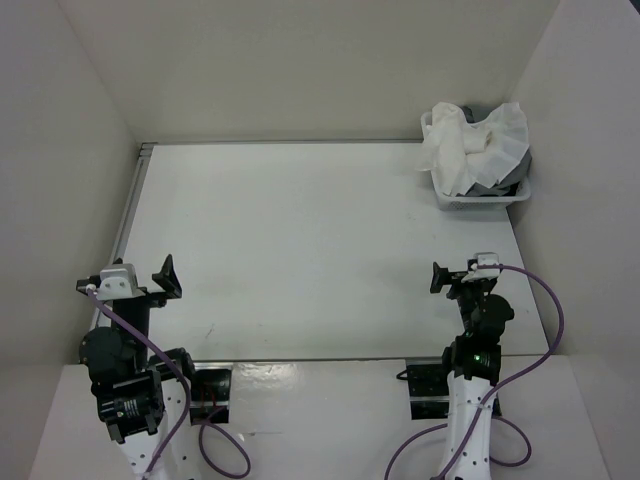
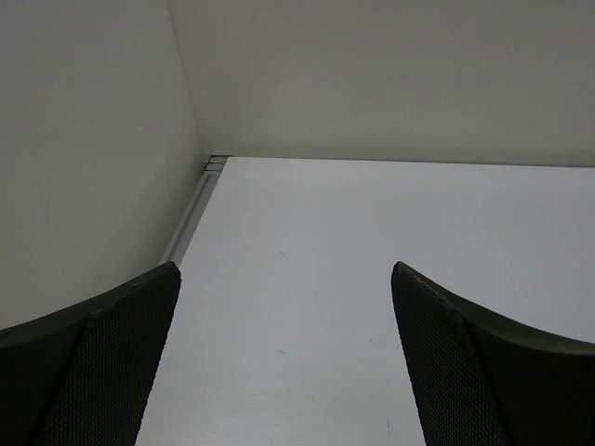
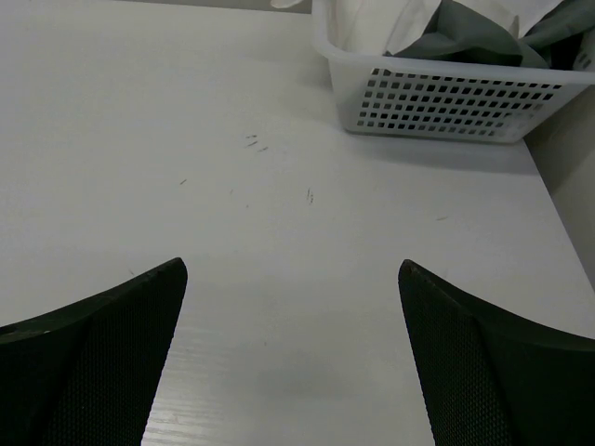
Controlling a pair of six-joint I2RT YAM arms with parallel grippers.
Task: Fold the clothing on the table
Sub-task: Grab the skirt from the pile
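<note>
White and grey clothing [image 1: 472, 140] is heaped in the basket [image 1: 478, 203] at the tabletop's [image 1: 300, 240] far right corner, whence one garment is best drawn and laid flat by the left gripper [image 2: 286, 274] and right gripper [image 3: 293, 268], jaws spread wide, empty.

Soft, even light cast from above, table [image 1: 300, 240] rendered bright white, faint shadow thrown beside basket [image 3: 446, 102], near fingers [image 2: 93, 372] shown dark and slightly blurred.
</note>
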